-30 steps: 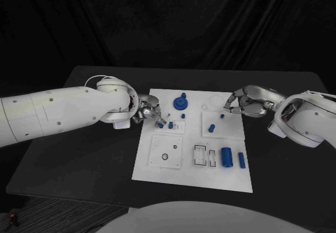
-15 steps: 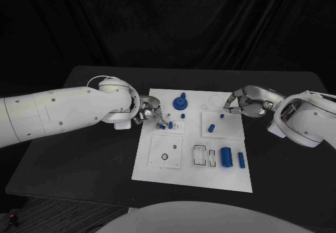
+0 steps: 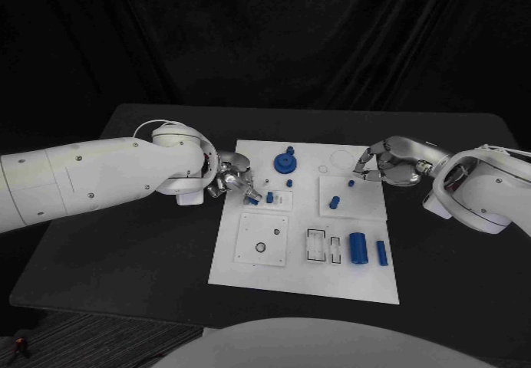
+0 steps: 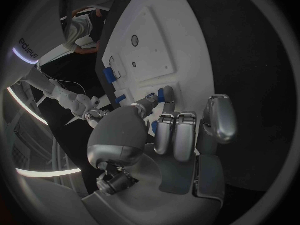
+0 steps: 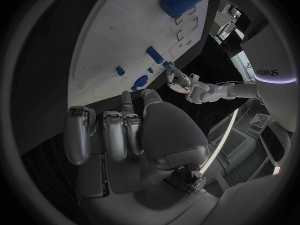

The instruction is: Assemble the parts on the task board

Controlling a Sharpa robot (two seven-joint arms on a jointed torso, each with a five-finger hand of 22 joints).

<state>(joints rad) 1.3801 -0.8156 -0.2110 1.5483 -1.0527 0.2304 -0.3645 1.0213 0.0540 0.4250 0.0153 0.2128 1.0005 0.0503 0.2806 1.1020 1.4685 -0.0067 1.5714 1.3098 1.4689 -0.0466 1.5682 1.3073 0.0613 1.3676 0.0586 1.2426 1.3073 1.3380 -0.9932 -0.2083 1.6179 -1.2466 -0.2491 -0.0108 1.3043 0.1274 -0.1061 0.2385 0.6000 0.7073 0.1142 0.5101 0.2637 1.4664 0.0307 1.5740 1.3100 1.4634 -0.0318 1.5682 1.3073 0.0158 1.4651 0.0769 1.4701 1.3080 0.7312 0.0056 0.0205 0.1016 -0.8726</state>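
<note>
Head view: task board (image 3: 305,287) lies mid-surface. Blue gear (image 3: 285,162) seated near the far edge, several small pegs standing; large cylinder (image 3: 358,247) and a slimmer piece (image 3: 382,253) lie loose at the near right. I judge the job partly done.

Left wrist view: left robot hand (image 4: 164,135) curled, fingertips at a small blue peg (image 4: 167,94); whether it grips, cannot tell.

Right wrist view: right robot hand (image 5: 119,130) curled; whether it holds anything, cannot tell.

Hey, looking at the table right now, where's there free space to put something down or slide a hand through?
Bare black table lies left of the task board, below the left hand; another patch lies right of the board, below the right hand. The board's top half is crowded with both hands and the blue gear.
</note>
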